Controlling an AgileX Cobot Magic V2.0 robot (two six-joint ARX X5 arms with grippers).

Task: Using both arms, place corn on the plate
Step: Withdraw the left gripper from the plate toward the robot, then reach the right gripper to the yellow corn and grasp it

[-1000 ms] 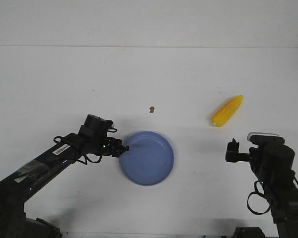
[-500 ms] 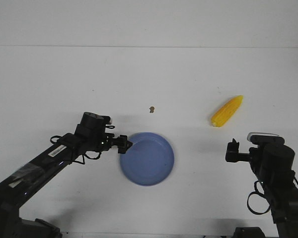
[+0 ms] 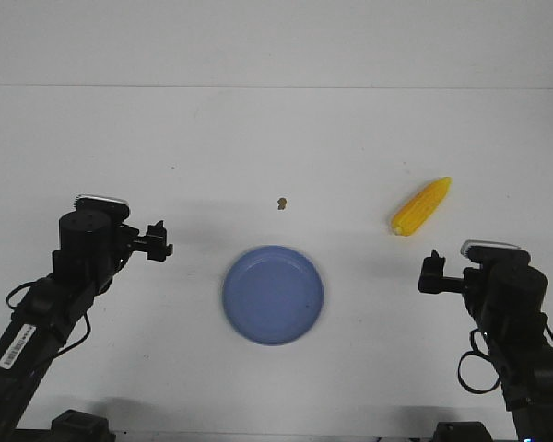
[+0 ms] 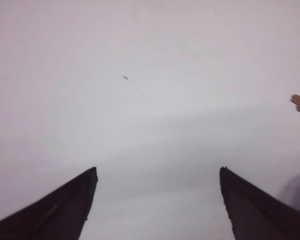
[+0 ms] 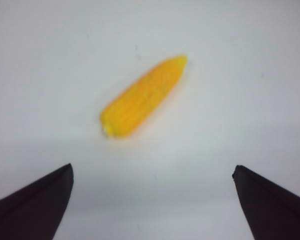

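Note:
The blue plate (image 3: 273, 294) lies on the white table, near the middle front. The yellow corn (image 3: 421, 206) lies on the table to the plate's right and farther back, pointed tip away from me. In the right wrist view the corn (image 5: 142, 96) lies ahead of the open fingers. My left gripper (image 3: 158, 241) is open and empty, well left of the plate. In its wrist view (image 4: 157, 172) only bare table lies between the fingers. My right gripper (image 3: 432, 273) is open and empty, just in front of the corn, and apart from it; it also shows in its wrist view (image 5: 152, 170).
A tiny brown speck (image 3: 281, 203) lies on the table behind the plate; it also shows in the left wrist view (image 4: 298, 102). The table's far edge meets a white wall at the back.
My left arm has pulled back to the left, away from the plate's left rim. The plate stays where it was. The right arm and the corn have not moved.

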